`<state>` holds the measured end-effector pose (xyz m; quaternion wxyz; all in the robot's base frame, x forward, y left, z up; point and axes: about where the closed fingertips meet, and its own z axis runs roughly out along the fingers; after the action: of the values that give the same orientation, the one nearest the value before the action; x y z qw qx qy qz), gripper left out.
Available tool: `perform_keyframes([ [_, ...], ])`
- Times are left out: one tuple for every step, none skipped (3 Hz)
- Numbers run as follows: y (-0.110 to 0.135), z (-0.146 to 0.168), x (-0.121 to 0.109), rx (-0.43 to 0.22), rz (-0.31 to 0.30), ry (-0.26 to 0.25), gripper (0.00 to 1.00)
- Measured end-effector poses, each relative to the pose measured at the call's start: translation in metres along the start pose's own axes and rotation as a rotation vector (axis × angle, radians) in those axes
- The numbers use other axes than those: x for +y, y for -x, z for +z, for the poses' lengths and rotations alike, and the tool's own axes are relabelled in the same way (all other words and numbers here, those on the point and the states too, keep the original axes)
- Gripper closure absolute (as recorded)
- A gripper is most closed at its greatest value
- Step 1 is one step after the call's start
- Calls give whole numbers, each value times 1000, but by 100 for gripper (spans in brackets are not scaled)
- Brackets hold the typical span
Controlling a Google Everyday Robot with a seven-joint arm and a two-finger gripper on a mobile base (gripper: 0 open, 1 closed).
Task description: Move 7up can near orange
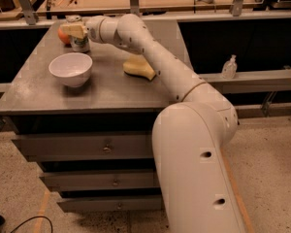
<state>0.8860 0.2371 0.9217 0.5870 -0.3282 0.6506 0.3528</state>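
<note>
Tabletop (111, 89): pincer (75, 31) releases upright 7up can (80, 43).

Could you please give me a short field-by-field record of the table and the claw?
table: grey top, drawers below
7up can: upright, right beside the orange
orange: far left corner, partly hidden by the claw
claw: far left of the table, open around the 7up can
white bowl: in front of the can, apart from it
sponge: right of the bowl, under the arm
</note>
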Motion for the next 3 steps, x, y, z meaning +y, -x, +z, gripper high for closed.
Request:
perform_keyframes([
  [2,-8,-13,-20,-53,-30,0],
  [12,-31,-29,-42,-34,-80,0],
  [38,-99,-56,-57,22,-118,0],
])
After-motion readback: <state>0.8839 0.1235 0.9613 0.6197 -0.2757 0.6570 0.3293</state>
